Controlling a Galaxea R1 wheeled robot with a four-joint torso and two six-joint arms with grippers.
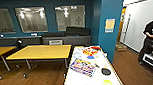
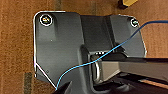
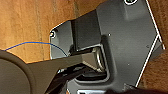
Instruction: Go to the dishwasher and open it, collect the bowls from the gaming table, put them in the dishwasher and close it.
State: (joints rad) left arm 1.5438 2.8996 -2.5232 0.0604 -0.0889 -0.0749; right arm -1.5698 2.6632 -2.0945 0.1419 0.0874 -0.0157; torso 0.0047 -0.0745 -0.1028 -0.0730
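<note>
The dishwasher is out of view, the gaming table is in view. In the head view I face a room with blue walls and a brown wooden floor (image 1: 39, 77). Both wrist views look down past the robot's own dark plate (image 2: 60, 45) (image 3: 127, 42) onto that wooden floor (image 3: 30, 22), with a thin blue cable (image 2: 120, 43) crossing it. Nothing shows as held at either arm.
A long white table (image 1: 76, 81) stands right in front, carrying colourful sheets (image 1: 83, 67) and a round black item (image 1: 106, 71). Yellow tables (image 1: 40, 52) stand to the left. A blue pillar (image 1: 109, 31) rises ahead, a person (image 1: 151, 37) stands at the right, and dark furniture (image 1: 67, 38) lines the back wall.
</note>
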